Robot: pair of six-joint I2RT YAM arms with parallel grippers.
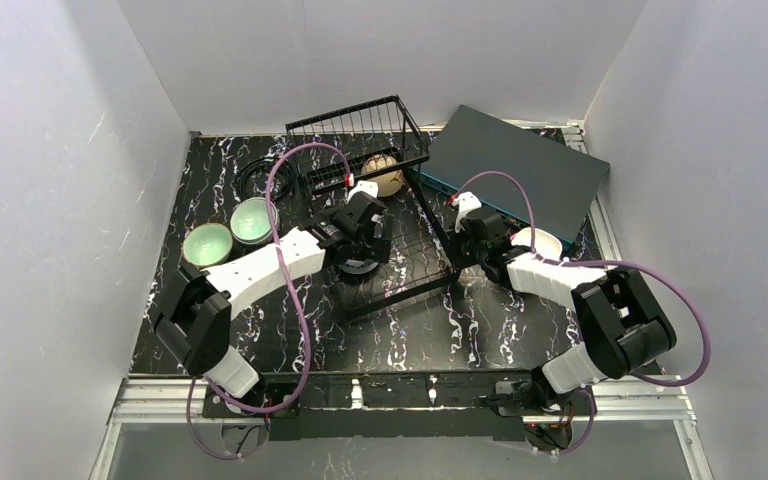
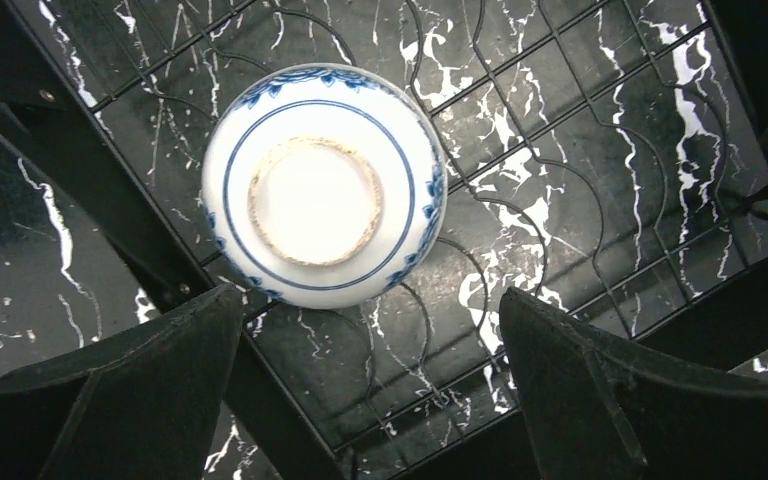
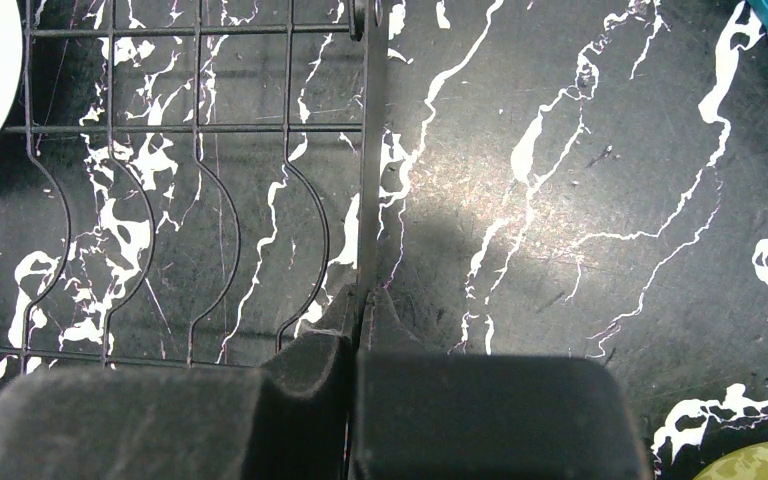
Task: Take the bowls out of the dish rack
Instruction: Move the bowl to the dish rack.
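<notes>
A blue-and-white bowl [image 2: 325,185] sits upside down on the wire floor of the dish rack [image 1: 400,296], foot ring up, near the rack's left side rail. The left hand [image 2: 370,300] hovers right over it with its fingers spread wide and nothing between them. The right hand [image 3: 362,310] is pinched shut on the rack's right rim wire, probably to steady the rack. A beige bowl [image 1: 385,176] waits partly under the rack's raised basket tier.

The bowl looks like glazed ceramic: stiff, fairly heavy for its size, slick, and liable to chip against the wires. The domed sides would likely squirt out of a squeeze. My guess is the surest hold spans the unglazed foot ring, or tips the bowl so one finger gets under the rim.
</notes>
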